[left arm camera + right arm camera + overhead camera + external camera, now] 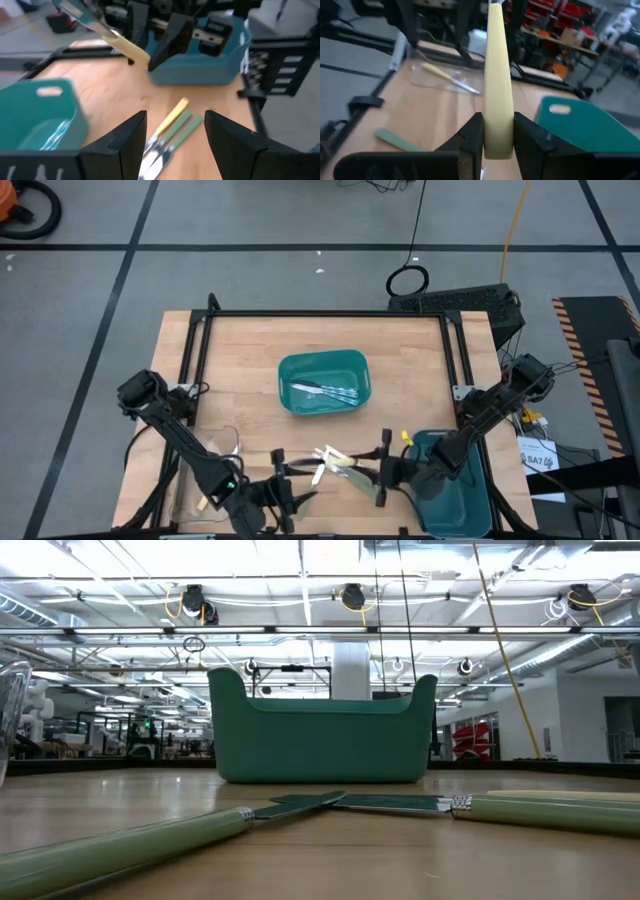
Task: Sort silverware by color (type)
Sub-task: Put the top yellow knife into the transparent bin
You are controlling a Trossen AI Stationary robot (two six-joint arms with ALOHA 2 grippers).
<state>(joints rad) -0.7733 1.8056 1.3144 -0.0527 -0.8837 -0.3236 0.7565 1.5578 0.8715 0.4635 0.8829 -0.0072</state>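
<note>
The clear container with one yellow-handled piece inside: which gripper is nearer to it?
Left. The left gripper, open, hovers just beside the clear container. The right gripper, shut on a yellow-handled piece, is farther off, across the loose silverware.

Overhead, table-level, wrist views share teal bin point(322, 382).

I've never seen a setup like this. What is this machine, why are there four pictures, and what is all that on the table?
It is a robot with two dark arms at a wooden table. One camera looks down from above, one sits at table height, and one rides on each wrist. The right gripper pinches a pale yellow-handled piece. The left gripper hangs open over loose cutlery with green and yellow handles. A teal bin mid-table holds metal pieces; a clear tray holds another yellow piece. A second teal bin sits under the right arm.
</note>
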